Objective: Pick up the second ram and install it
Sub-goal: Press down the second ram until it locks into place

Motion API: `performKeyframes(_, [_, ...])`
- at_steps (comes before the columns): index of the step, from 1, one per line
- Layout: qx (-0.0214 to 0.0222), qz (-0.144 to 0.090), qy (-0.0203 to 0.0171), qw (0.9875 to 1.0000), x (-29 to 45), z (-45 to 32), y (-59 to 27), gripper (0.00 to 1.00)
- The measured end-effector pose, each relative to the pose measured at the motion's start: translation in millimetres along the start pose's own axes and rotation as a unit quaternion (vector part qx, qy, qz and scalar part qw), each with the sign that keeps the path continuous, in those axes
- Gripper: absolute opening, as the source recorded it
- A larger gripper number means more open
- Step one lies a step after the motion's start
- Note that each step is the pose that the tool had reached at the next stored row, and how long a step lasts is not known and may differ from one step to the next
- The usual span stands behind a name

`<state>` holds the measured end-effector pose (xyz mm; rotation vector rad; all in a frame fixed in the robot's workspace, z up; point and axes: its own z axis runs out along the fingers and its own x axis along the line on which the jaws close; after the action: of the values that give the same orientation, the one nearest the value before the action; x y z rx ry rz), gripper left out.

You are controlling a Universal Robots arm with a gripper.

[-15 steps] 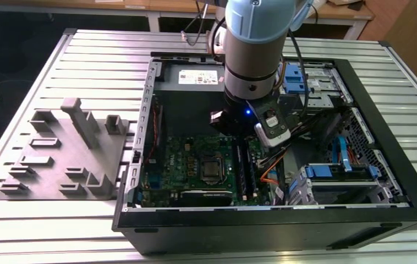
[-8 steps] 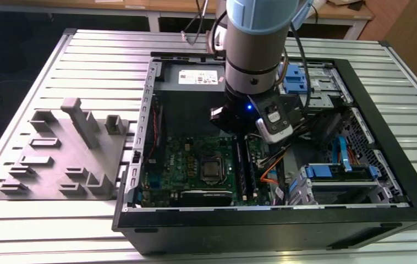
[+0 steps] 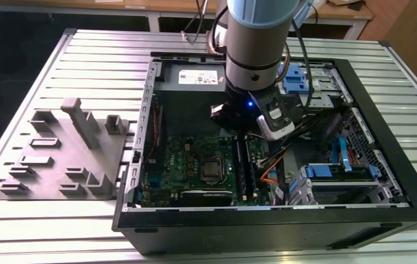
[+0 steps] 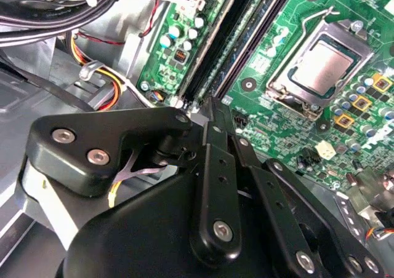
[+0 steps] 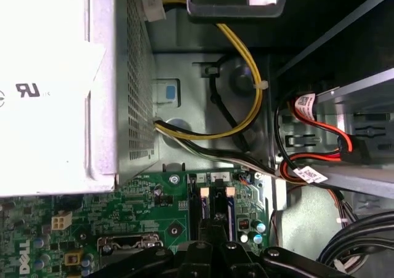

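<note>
Gripper (image 4: 206,115) down inside the open computer case (image 3: 384,181), fingers pressed together over the end of the memory slots (image 4: 237,41). The second ram (image 3: 242,165) sits in its slot on the green motherboard (image 3: 186,165), beside the processor socket (image 4: 320,66).

Ribbed metal worktable (image 3: 83,55), wooden desk (image 3: 157,6) behind, brown cabinet (image 3: 414,27) at the exterior view's right

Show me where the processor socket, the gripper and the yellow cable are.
processor socket (image 4: 320,66): second wrist view, on its metal lid.
gripper (image 4: 206,109): second wrist view, at the fingertips.
yellow cable (image 5: 246,59): first wrist view, on its curve.
</note>
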<state>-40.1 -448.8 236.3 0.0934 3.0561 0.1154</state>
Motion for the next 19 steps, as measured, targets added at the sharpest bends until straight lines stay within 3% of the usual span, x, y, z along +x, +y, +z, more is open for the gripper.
performKeyframes(4, [0.0, 0.0, 0.0, 1.0, -0.4, -0.3, -4.9, 0.07])
performKeyframes(19, [-0.0001, 0.0, 0.0, 1.0, -2.5, -2.7, -38.7, 0.07])
